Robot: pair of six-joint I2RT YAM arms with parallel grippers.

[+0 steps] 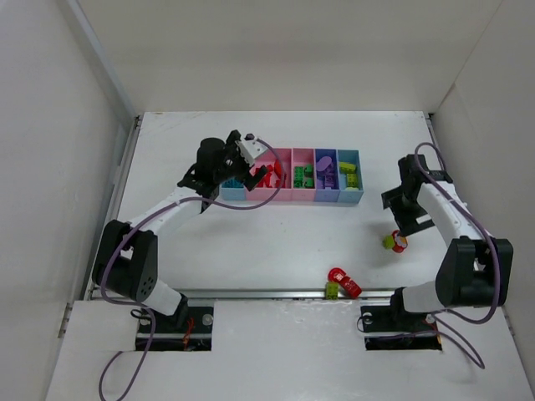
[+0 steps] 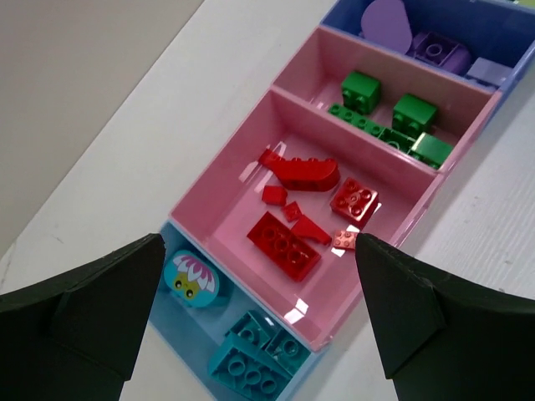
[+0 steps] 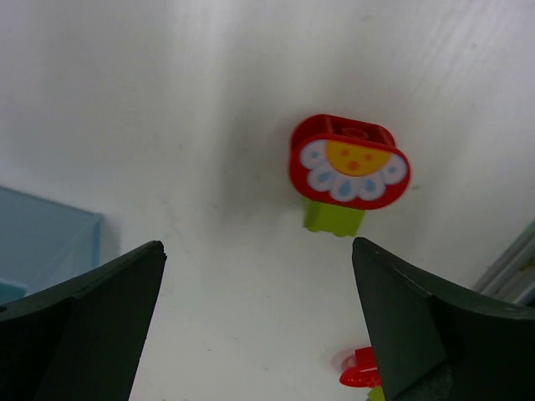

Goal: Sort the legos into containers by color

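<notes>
Pincers gape empty: left pincer (image 2: 259,246) over wide pink plastic bin (image 2: 234,196), right pincer (image 3: 257,246) over white counter (image 3: 125,100) near red flower brick (image 3: 349,163).

L gripper (image 1: 248,169) and R gripper (image 1: 405,222) are shown reached fwd, jaws spread wide, nothing gripped.

Standing there, I could read no word, number or brand on anything. The only printing was pictures. A white-petalled flower with a yellow face was on the red brick (image 3: 349,163), upper right of the right wrist view. A pink flower with two dots was on the teal piece (image 2: 191,280), lower left of the left wrist view.
</notes>
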